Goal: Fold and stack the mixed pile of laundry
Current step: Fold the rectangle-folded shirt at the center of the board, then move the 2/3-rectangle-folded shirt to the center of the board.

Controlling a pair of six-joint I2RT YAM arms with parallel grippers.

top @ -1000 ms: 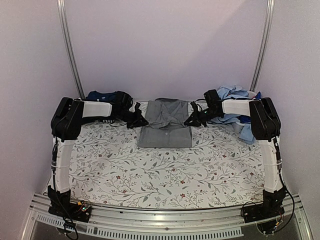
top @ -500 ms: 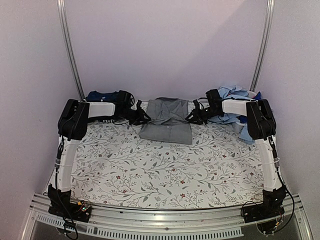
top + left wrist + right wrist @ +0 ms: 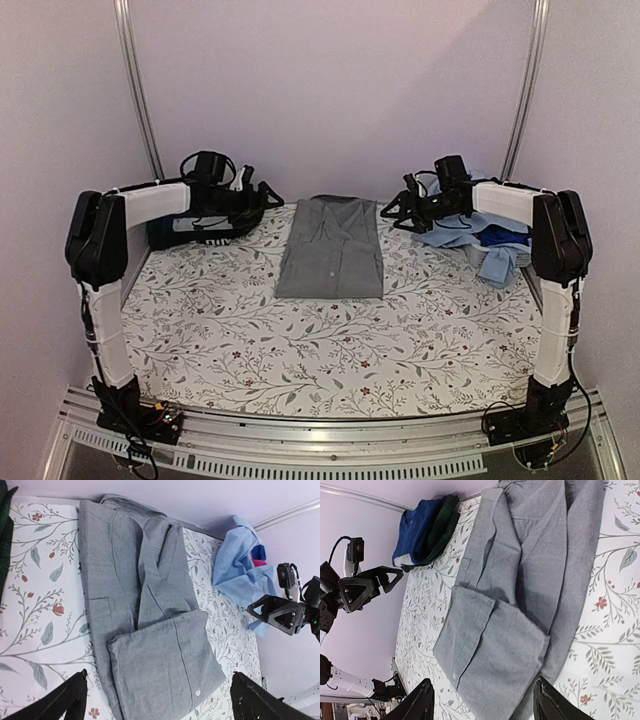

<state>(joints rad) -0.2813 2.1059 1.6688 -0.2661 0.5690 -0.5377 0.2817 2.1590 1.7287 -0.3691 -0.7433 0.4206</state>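
Grey shirt (image 3: 332, 250) lies flat mid-table (image 3: 300, 350), sleeves tucked in, near end doubled up over itself. Left tool (image 3: 258, 190) hangs above and left of the shirt, right tool (image 3: 395, 210) above and right of it. Both have fingers apart, nothing in them. Folded stack (image 3: 427, 527) sits left of the shirt, loose blue pile (image 3: 470, 238) right of it. Fold looks part done. Suggest: drop both tools onto the doubled end's two corners, pinch all layers, lift level and in step, lay over toward the collar with edges aligned. An uneven lift would skew it.
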